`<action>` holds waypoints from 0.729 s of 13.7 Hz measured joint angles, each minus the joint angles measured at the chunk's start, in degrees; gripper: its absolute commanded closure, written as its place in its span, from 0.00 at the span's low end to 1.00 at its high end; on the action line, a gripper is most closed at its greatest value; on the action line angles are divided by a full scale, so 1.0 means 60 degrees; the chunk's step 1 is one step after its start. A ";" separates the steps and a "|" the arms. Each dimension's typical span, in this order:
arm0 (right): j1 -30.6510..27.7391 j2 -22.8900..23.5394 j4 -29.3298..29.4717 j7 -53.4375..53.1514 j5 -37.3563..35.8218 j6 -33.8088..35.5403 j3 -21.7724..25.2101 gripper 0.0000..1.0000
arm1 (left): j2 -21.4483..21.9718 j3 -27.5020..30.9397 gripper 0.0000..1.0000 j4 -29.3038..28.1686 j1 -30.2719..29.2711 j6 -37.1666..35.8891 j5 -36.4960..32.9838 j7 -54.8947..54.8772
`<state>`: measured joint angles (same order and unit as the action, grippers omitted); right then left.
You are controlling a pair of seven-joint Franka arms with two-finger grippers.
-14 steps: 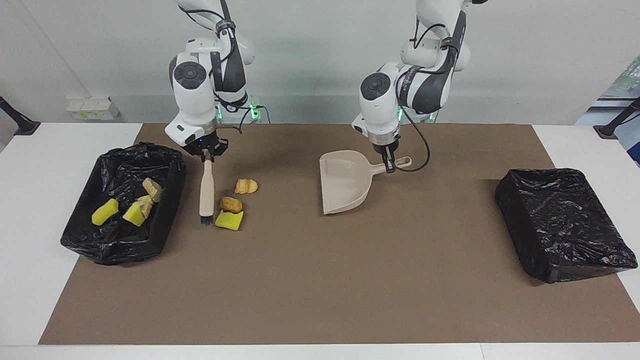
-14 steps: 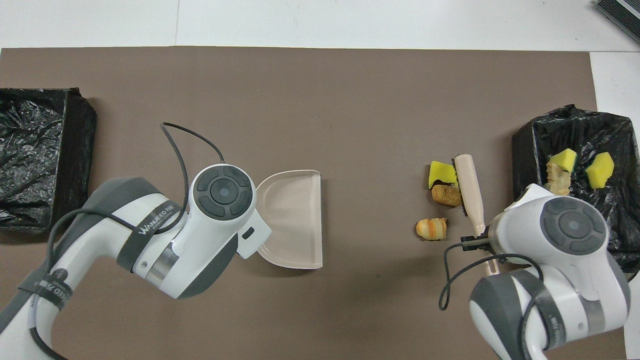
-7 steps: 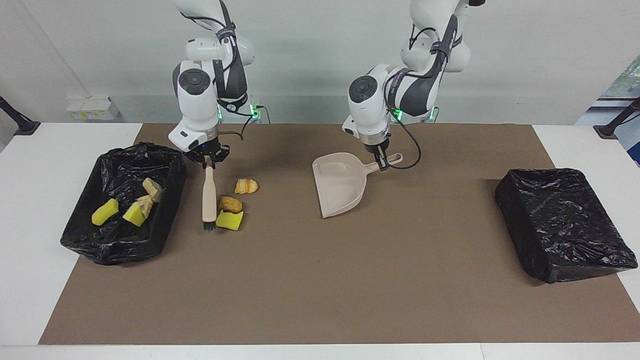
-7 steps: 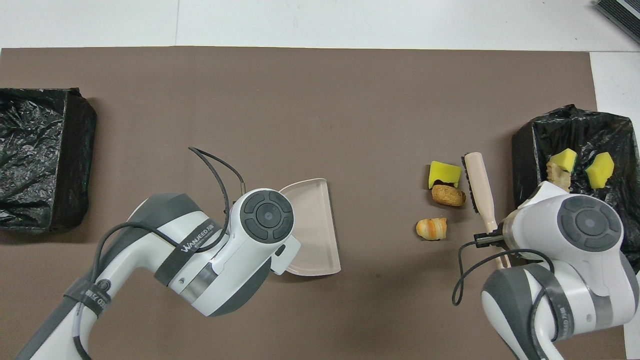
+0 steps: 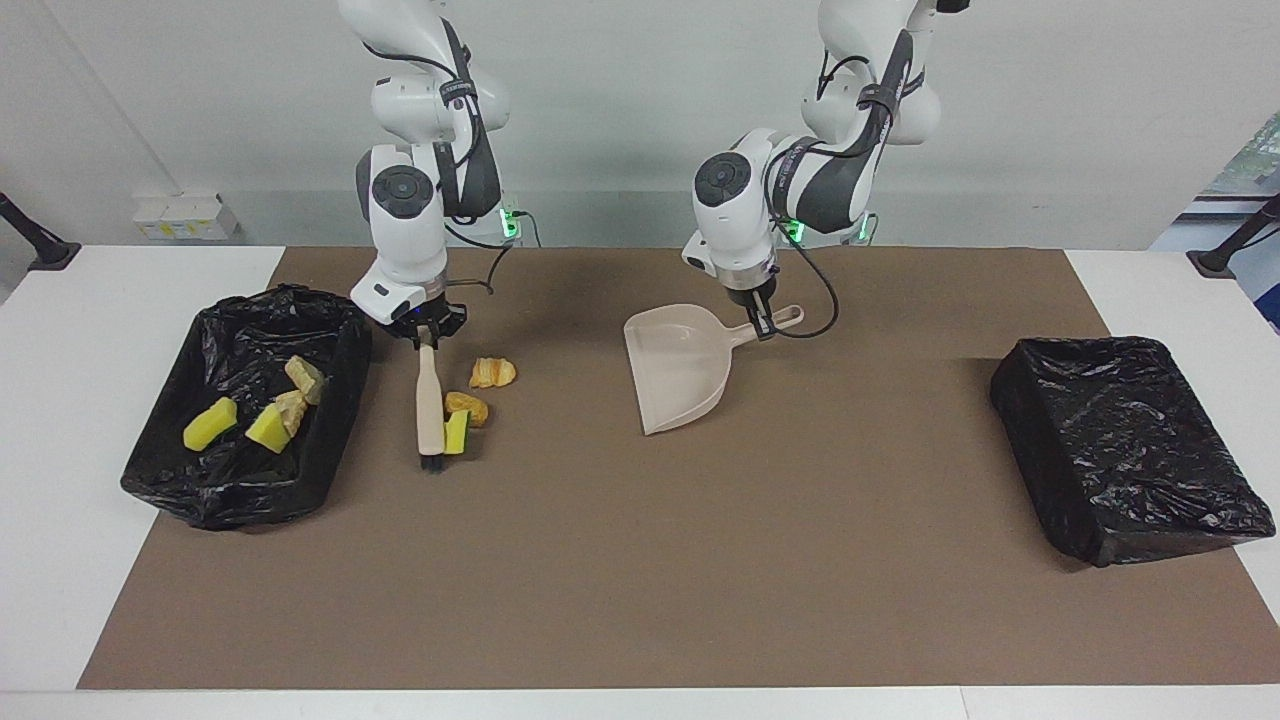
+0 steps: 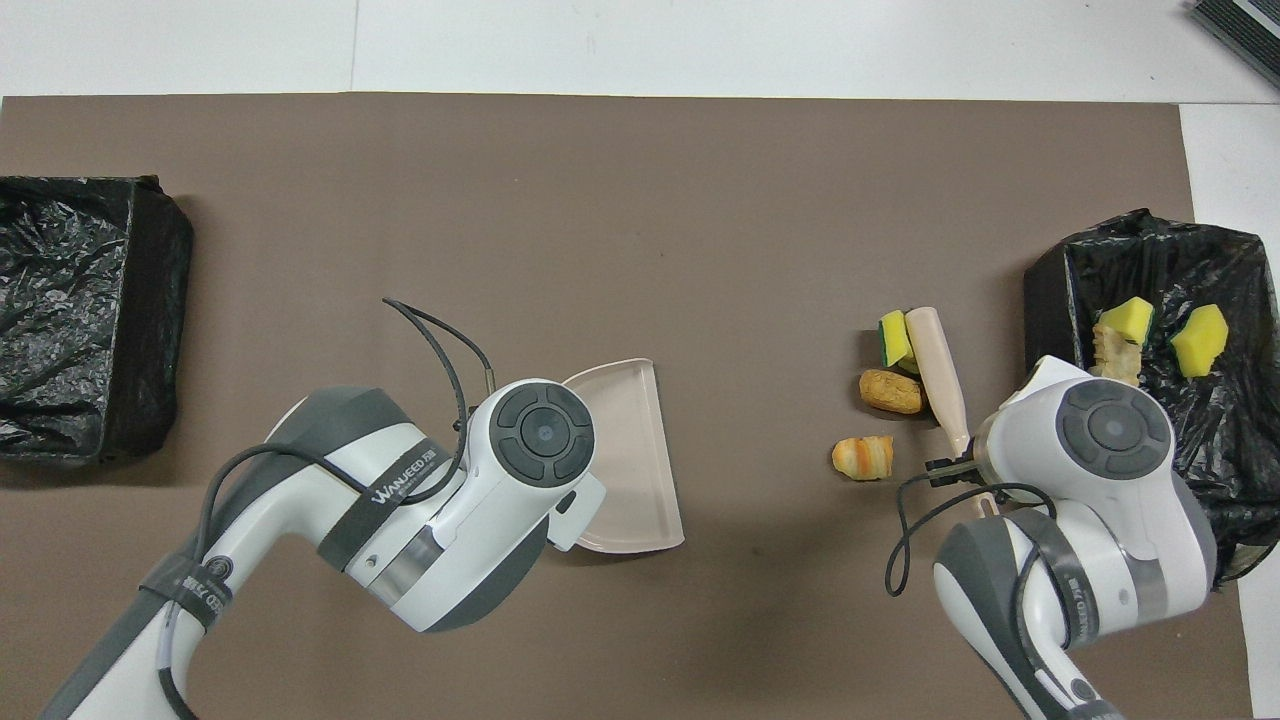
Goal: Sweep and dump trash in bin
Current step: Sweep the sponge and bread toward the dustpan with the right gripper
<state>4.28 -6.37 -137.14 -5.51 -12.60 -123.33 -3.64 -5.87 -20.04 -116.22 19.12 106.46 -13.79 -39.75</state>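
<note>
Brush (image 5: 431,405) held by its handle end in the right hand (image 5: 424,335), fingers clamped shut on it, the tool hanging down from the hand to the brown mat (image 5: 640,560) with its dark bristles at the low end. Pressed against the brush just below this hand: a yellow sponge chunk (image 5: 457,432), tipped on edge and touching the brush head, and a golden-brown pastry piece (image 5: 466,405) right beside it. A second pastry piece (image 5: 492,372), ridged like a small croissant, lies apart from the brush, closer to the hand than the other two and on its dustpan side.

Bin lined with black plastic (image 5: 240,480) sits at the right arm's end of the desk (image 5: 60,400), just beside the right hand on the side away from the loose scraps. Inside it: two yellow sponge chunks (image 5: 210,424) (image 5: 268,428) and two pale brown bread pieces (image 5: 305,378) (image 5: 292,405).

Left hand (image 5: 764,325) closed on the handle of the beige dustpan (image 5: 680,375); the pan spreads out from under this hand with its open lip pointing sideways toward the brush, over the middle of the mat. In the overhead view the left arm covers the handle and much of the pan (image 6: 625,460).

Second black-lined bin (image 5: 1125,445) stands at the left arm's end of the desk, well apart from the left hand.
</note>
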 measured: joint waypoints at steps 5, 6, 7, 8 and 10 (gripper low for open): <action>0.1386 -0.0004 0.0285 -0.1189 0.1140 0.0849 -0.0055 1.00 | 0.0000 -0.0009 1.00 0.0000 0.0029 -0.0117 0.0013 0.0211; 0.1647 -0.0004 0.0323 -0.1432 0.1371 0.0933 -0.0058 1.00 | 0.0001 -0.0018 1.00 0.0000 0.0044 -0.0151 0.0015 0.0315; 0.1914 -0.0004 0.0346 -0.1696 0.1548 0.0964 -0.0061 1.00 | 0.0001 -0.0019 1.00 0.0000 0.0057 -0.0175 0.0019 0.0417; 0.2204 -0.0001 0.0349 -0.1969 0.1697 0.0965 -0.0067 1.00 | 0.0001 -0.0020 1.00 0.0000 0.0068 -0.0188 0.0023 0.0487; 0.2670 0.0021 0.0363 -0.2228 0.2267 0.0963 -0.0083 1.00 | 0.0001 -0.0018 1.00 0.0000 0.0082 -0.0190 0.0025 0.0559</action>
<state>20.30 -6.24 -134.96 -18.88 1.01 -117.55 -4.14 -5.87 -20.14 -116.22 19.61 105.33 -13.64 -36.40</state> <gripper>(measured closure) 0.740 0.683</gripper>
